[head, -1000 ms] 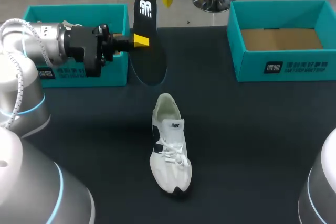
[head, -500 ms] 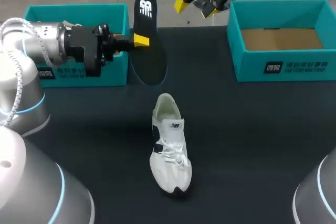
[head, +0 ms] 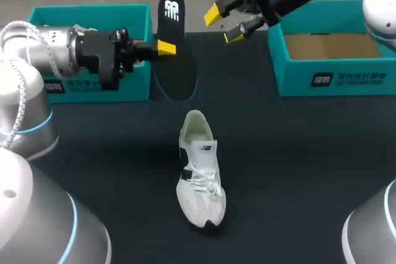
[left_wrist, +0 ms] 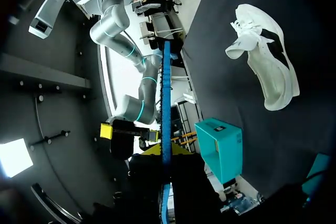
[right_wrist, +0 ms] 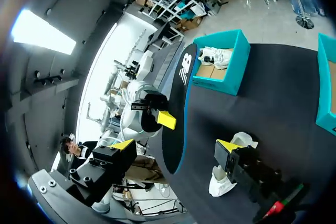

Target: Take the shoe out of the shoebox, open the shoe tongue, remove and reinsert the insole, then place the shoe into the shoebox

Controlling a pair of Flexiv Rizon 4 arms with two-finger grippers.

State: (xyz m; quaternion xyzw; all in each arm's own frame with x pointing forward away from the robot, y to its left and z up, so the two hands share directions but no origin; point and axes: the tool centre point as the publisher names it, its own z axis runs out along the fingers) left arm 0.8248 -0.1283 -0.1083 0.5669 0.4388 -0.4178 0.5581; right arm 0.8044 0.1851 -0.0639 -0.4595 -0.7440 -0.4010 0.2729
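A white shoe point(head: 199, 171) lies on the dark table, toe toward the near edge; it also shows in the left wrist view point(left_wrist: 265, 61). My left gripper point(head: 164, 47) is shut on the edge of a black insole point(head: 174, 54), held upright above the table's far side. In its own view the insole point(left_wrist: 166, 103) is edge-on, rising out of the left gripper point(left_wrist: 163, 150). My right gripper point(head: 224, 24) hangs open to the right of the insole, apart from it. In the right wrist view the insole point(right_wrist: 177, 114) stands ahead of the right gripper point(right_wrist: 176, 145).
A teal shoebox point(head: 93, 13) stands at the far left behind my left arm; in the right wrist view this box point(right_wrist: 236, 59) holds another white shoe point(right_wrist: 214, 56). A second teal shoebox point(head: 334, 78) with a bare cardboard floor stands at the far right.
My right gripper has come down and nearer over the table's far edge, its arm now reaching in from the upper right. The left arm, insole and shoe have not moved.
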